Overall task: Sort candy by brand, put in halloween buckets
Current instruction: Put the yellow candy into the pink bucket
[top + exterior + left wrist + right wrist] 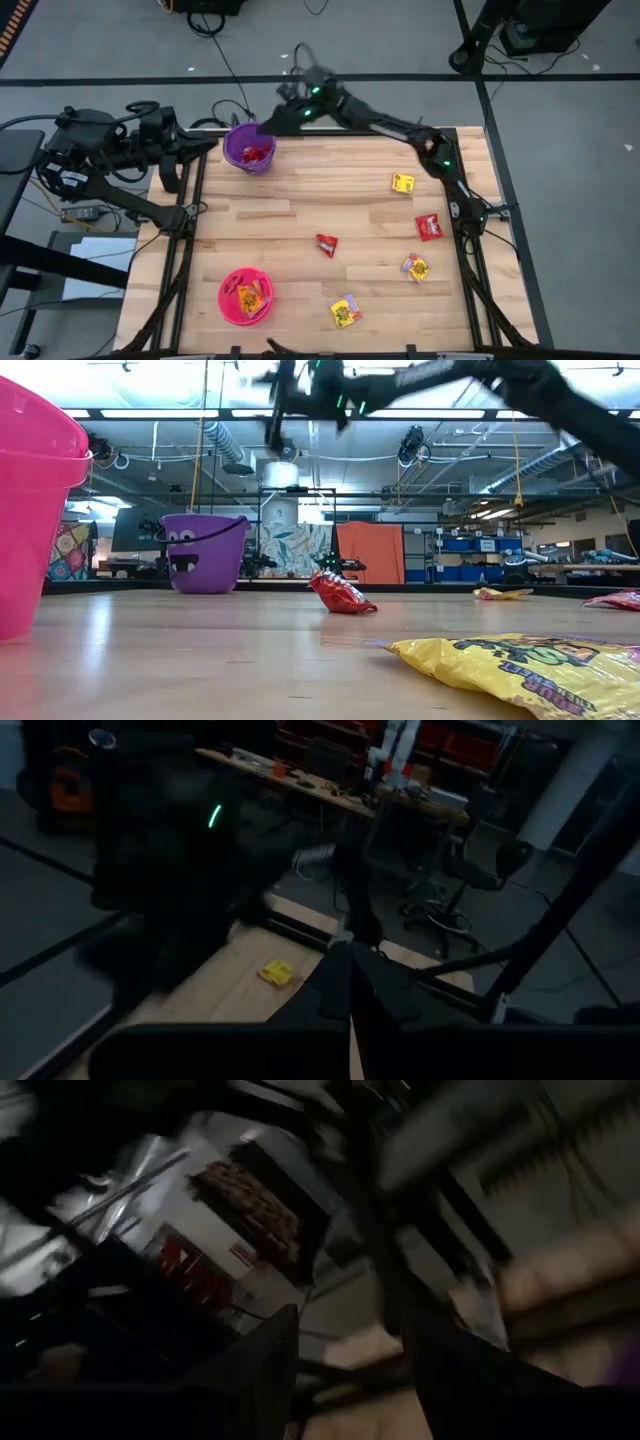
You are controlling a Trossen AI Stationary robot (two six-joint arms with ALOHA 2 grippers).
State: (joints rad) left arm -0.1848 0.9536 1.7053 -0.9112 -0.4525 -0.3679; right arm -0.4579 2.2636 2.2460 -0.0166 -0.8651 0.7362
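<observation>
The purple bucket (pixel 248 150) stands at the table's far left and holds red packets (pixel 257 154). The pink bucket (pixel 245 296) stands near the front left and holds yellow packets (pixel 250 295). Loose candy lies on the table's right half: a red packet (pixel 326 244) near the middle, another red one (pixel 429 227), and three yellow ones (pixel 402 182) (pixel 416 267) (pixel 345 311). My right gripper (pixel 263 127) hovers open and empty above the purple bucket's far right rim, high over it in the low view (pixel 278 405). My left gripper (pixel 350 990) is shut, parked off the table's far left corner.
The table's dark frame rails run along its left and right edges (pixel 187 215). The right arm (pixel 400 130) stretches across the far right corner toward the purple bucket. Bare wood (pixel 300 200) lies between the two buckets and the loose packets.
</observation>
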